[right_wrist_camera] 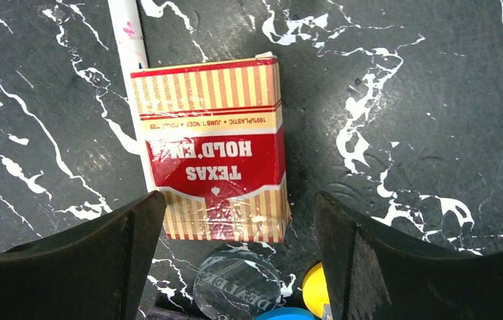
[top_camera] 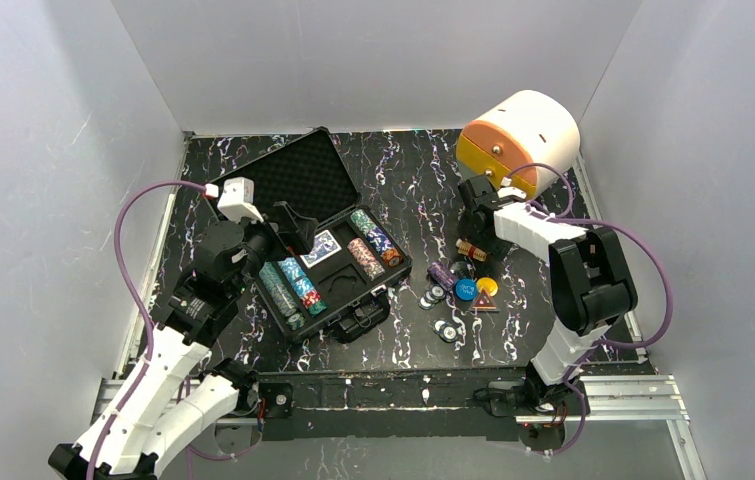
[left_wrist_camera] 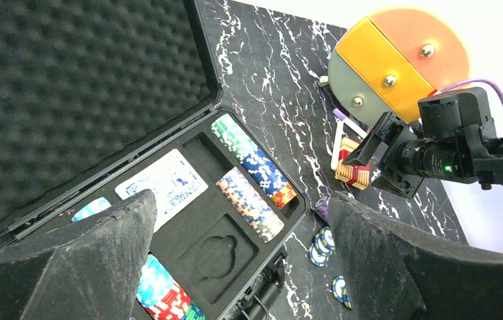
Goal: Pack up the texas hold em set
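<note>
The right end effector (right_wrist_camera: pixel 238 200) hangs wide open and empty over the red card deck (right_wrist_camera: pixel 212 147), mid-frame in its wrist view. A white stick (right_wrist_camera: pixel 132 80) lies against the deck's left edge and 1 clear button (right_wrist_camera: pixel 238 283) sits just below, so closing could pinch either. The left end effector (left_wrist_camera: pixel 240 199), also spread and empty, hovers above the case (left_wrist_camera: pixel 188 233).

The case (top_camera: pixel 345 287) is lying open on the left half of the table (top_camera: pixel 413 190), its lid (top_camera: pixel 298 180) leaning back behind it. Chip rows (top_camera: pixel 298 285) are sitting in its left and right slots, a card deck (top_camera: pixel 321 247) between them. Right of the case, a card box (right_wrist_camera: pixel 212 150) is lying on the table, loose chips (top_camera: pixel 438 297) and buttons (top_camera: pixel 475 290) just before it, and the round drawer box (top_camera: pixel 523 135) is standing behind it.
</note>
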Available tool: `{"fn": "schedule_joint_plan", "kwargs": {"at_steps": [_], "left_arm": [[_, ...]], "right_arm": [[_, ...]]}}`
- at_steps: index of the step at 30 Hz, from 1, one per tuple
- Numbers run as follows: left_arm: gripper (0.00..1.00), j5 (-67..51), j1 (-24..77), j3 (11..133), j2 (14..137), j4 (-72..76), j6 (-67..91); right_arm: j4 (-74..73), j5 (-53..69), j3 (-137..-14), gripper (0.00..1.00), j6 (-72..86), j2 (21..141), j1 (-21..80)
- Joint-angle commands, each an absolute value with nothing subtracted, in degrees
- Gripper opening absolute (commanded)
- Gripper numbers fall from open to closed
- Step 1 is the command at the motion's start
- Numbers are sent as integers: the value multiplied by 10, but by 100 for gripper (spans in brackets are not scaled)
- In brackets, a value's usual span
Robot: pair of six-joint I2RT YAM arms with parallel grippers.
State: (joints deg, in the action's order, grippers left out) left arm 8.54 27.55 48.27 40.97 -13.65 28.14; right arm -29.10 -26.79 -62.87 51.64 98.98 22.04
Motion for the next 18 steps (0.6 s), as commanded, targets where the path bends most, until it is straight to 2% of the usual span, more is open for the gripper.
{"fn": "schedule_joint_plan", "kwargs": {"at_steps": [1,5,9,12,15,18], "left_arm": [[98,95,275,496,399,-132,279],[98,99,275,499,400,-137,275],[98,98,275,498,401,-137,278],[98,100,275,495,398,-137,279],[98,102,275,492,392,-139,279],[98,104,275,494,391,-142,276]], "right_arm": [[-273,-247,-629,92,494,1010,216],[-245,-234,-618,94,483,989,216],[-244,-234,-618,92,480,994,215],[-255,-241,-618,86,488,1001,213],[-258,-252,-610,73,498,1001,212],[-249,-252,-602,70,500,997,212]]}}
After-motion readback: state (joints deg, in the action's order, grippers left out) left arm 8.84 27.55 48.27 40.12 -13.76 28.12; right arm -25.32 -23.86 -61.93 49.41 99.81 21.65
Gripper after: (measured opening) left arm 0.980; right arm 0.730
